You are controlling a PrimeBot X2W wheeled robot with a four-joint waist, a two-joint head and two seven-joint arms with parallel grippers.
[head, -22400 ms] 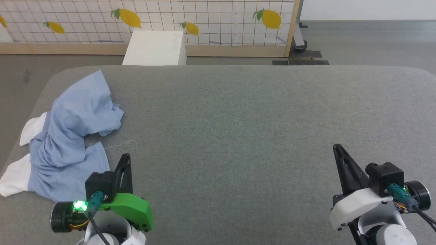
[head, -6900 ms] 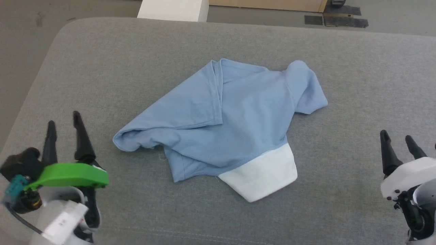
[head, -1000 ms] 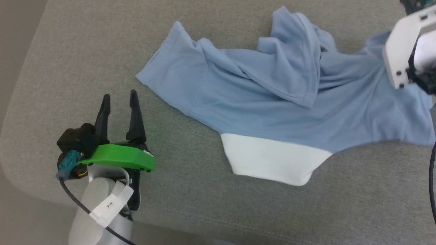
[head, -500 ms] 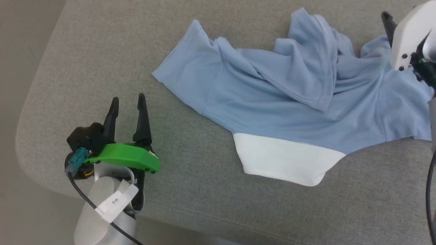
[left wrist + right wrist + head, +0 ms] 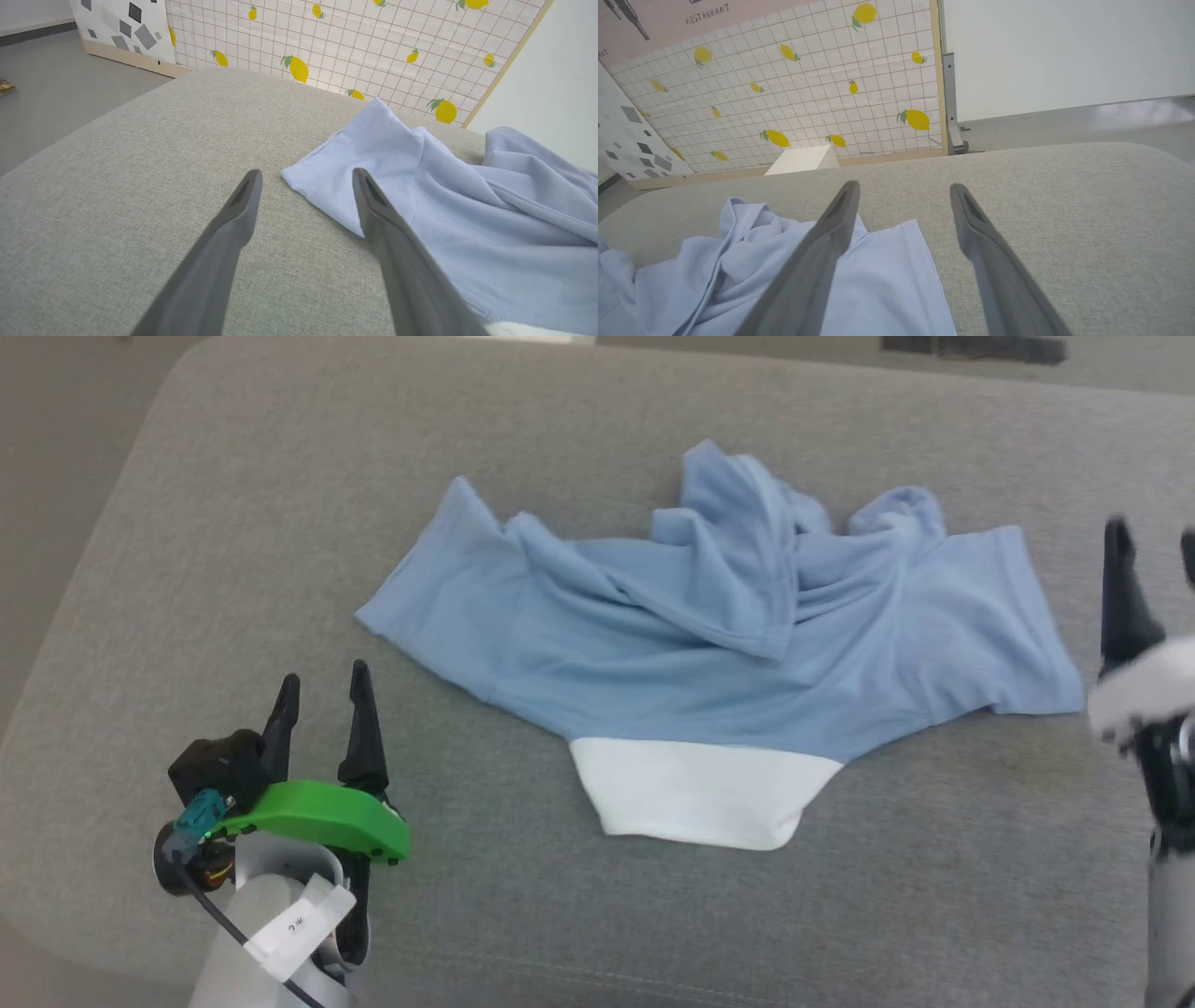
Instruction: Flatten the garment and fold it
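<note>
Since half a second ago the right fingers (image 5: 1120, 597) have come off the shirt (image 5: 709, 653); they now stand just beside its right edge, spread apart and empty. The left fingers (image 5: 359, 719) are apart too and hold nothing. The shirt lies in the middle of the grey surface (image 5: 597, 439). Its long axis runs left to right, a bunched ridge (image 5: 747, 551) sits at the far middle, and the white panel (image 5: 686, 793) points toward the robot. Its left corner (image 5: 313, 172) lies just ahead of the left fingers, between their tips. Each arm is near its own end, so I judge that pulling both ends outward comes next.
</note>
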